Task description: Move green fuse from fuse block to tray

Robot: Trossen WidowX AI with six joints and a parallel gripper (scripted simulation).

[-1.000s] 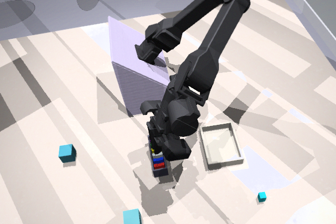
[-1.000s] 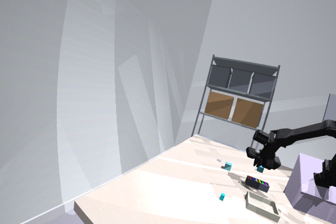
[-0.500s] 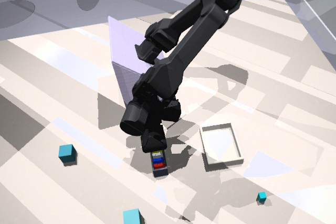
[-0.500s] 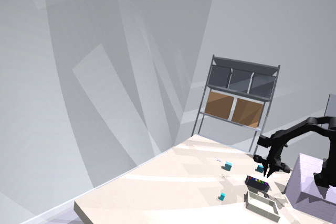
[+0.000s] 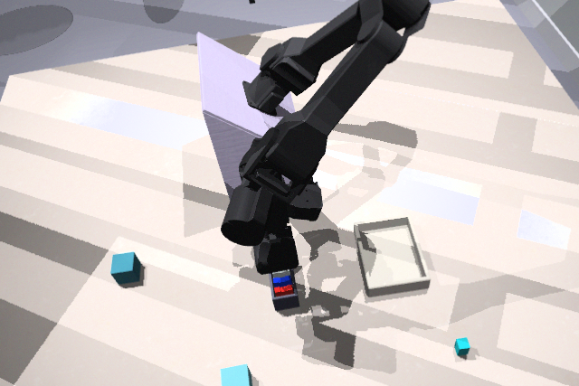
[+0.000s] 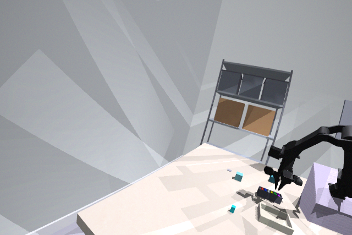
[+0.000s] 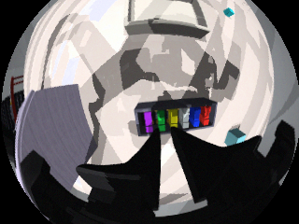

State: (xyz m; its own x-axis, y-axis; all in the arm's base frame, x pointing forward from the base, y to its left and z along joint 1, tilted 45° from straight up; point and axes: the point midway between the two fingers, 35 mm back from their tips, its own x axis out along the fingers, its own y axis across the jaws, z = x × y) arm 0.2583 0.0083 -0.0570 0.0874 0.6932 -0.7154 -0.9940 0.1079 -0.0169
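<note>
While seated, green fuse (image 7: 161,119) lies just beyond end effector (image 7: 164,140) (narrow gap).

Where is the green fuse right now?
In the wrist view the green fuse sits in the fuse block, second from the left between the purple fuse and yellow fuse, just beyond the gripper tips.

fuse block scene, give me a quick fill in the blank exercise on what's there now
1. In the wrist view, the fuse between the purple fuse and the yellow fuse is ___.
2. The tray holds ___ fuses.
3. The gripper hangs above the fuse block, its fingers nearly ___ with nothing between them.
4. The small cubes on the table are ___.

Missing words: green; no; closed; cyan
</note>
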